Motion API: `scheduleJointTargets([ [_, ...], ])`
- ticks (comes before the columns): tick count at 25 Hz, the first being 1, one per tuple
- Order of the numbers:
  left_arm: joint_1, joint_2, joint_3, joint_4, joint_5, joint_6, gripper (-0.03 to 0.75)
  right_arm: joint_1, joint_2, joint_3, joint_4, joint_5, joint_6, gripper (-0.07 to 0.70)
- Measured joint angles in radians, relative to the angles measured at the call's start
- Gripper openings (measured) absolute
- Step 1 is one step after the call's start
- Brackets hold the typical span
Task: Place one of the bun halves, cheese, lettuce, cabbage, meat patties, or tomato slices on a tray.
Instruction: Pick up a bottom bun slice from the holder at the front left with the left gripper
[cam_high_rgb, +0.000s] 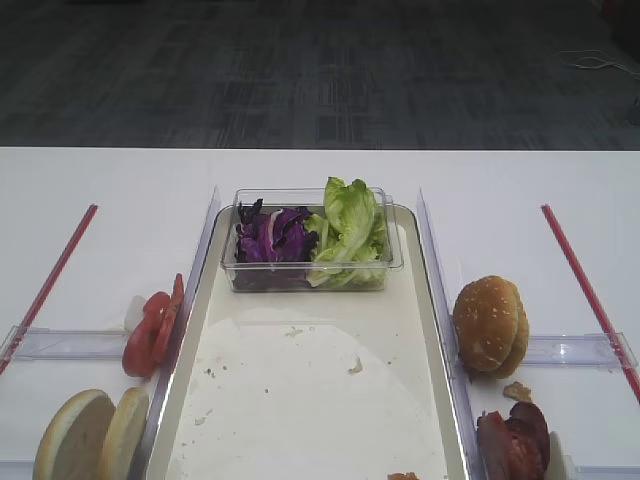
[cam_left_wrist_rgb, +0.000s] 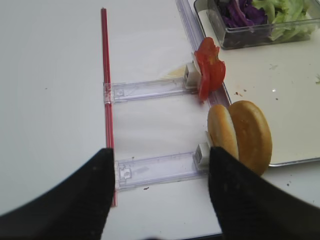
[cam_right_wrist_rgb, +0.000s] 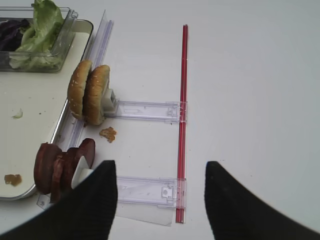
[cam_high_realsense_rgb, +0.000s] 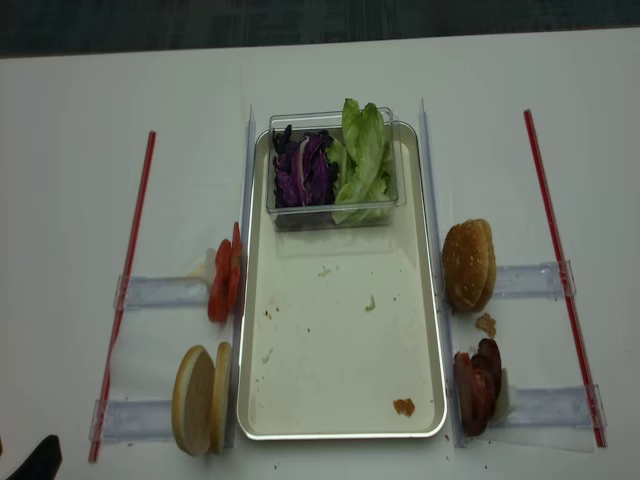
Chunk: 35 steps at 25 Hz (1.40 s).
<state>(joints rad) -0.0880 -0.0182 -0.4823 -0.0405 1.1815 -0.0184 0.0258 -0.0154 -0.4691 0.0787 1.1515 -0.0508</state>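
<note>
The off-white tray lies in the middle, with only crumbs on its near part. Pale bun halves stand on edge at its left near corner. Tomato slices stand behind them. Meat patties stand at the right near corner. Lettuce and purple cabbage fill a clear box at the tray's far end. No cheese shows. My left gripper hangs open above the table just left of the bun halves. My right gripper is open and empty, right of the patties.
Sesame bun tops stand right of the tray. The clear plastic box sits on the tray's far end. Red strips and clear rails flank the tray. A crumb lies near the patties.
</note>
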Motion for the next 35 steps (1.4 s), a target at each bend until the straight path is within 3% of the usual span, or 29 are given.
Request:
scheduleJointTargets([
  [35,0.000,0.000,0.000,0.000,0.000,0.000,0.396,0.000,0.000,0.000,0.000,0.000,0.000,0.414],
])
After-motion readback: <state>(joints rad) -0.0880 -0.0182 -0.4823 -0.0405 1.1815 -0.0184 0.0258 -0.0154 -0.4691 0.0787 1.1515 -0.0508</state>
